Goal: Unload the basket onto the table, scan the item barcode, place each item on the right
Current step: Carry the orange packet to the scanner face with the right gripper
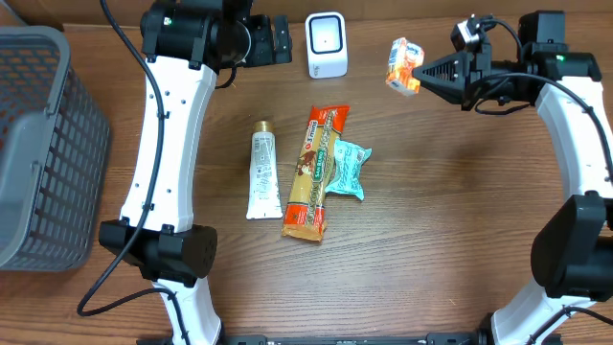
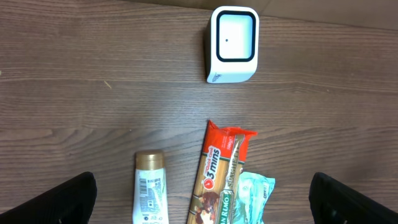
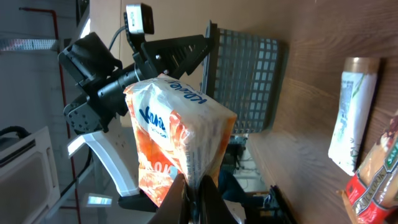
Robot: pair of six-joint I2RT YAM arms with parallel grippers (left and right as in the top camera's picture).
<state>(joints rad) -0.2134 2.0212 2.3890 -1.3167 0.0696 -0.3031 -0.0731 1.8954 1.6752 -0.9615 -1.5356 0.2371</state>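
An orange-and-white snack packet (image 1: pixel 404 66) hangs above the table at the back right, pinched by its edge in my right gripper (image 1: pixel 425 75), which is shut on it. In the right wrist view the packet (image 3: pixel 177 140) fills the middle, its seam caught between the fingertips (image 3: pixel 214 202). The white barcode scanner (image 1: pixel 327 44) stands at the back centre, left of the packet, and shows from above as the scanner (image 2: pixel 232 43) in the left wrist view. My left gripper (image 2: pixel 202 199) is open, high over the lying items, holding nothing.
On the table lie a white tube (image 1: pixel 261 175), a long red-and-tan pasta packet (image 1: pixel 314 173) and a teal packet (image 1: pixel 349 170) partly over it. A grey mesh basket (image 1: pixel 43 153) stands at the left edge.
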